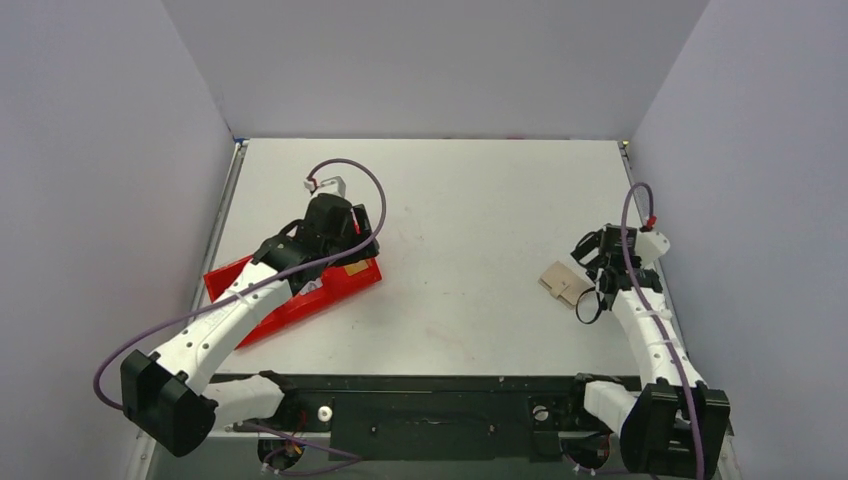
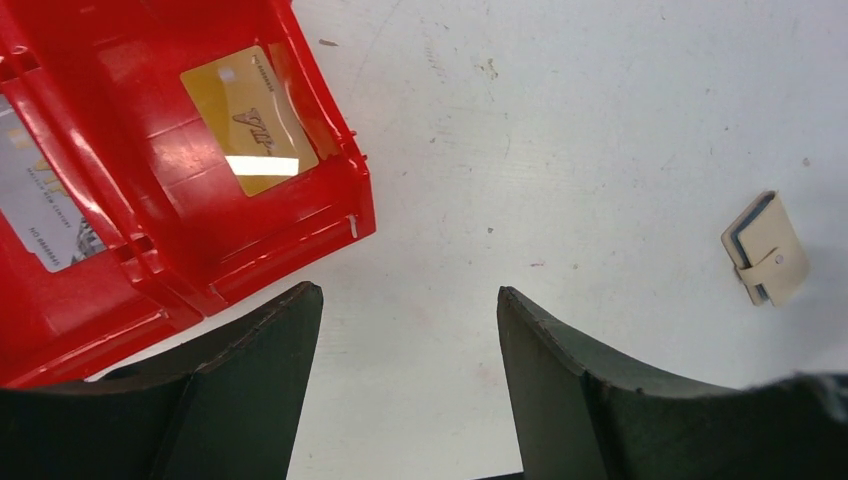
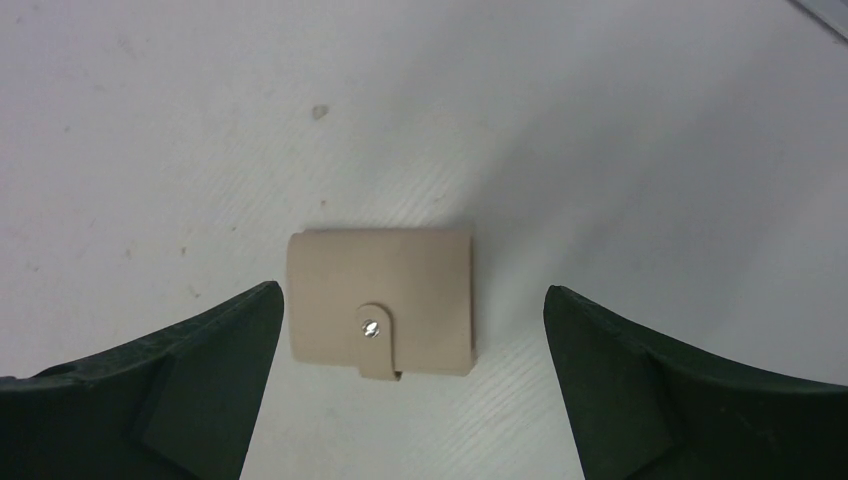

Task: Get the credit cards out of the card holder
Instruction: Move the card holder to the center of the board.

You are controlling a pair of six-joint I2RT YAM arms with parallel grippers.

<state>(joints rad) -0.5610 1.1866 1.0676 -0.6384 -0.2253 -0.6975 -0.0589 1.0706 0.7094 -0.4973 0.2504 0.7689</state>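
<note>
The card holder (image 3: 380,300) is a small beige fold-over case with a strap and a silver snap, not a metal one. It lies shut on the white table, also seen in the top view (image 1: 563,283) and the left wrist view (image 2: 766,250). My right gripper (image 3: 413,290) is open above it, a finger on each side, touching nothing (image 1: 592,262). A gold-orange card (image 2: 250,120) and a pale bluish-white card (image 2: 40,210) lie in the red tray (image 2: 180,200). My left gripper (image 2: 410,295) is open and empty over the table by the tray's corner (image 1: 360,238).
The red three-compartment tray (image 1: 250,322) sits at the left, partly under my left arm. Grey walls close in the table on three sides. A black rail with the arm bases (image 1: 430,410) runs along the near edge.
</note>
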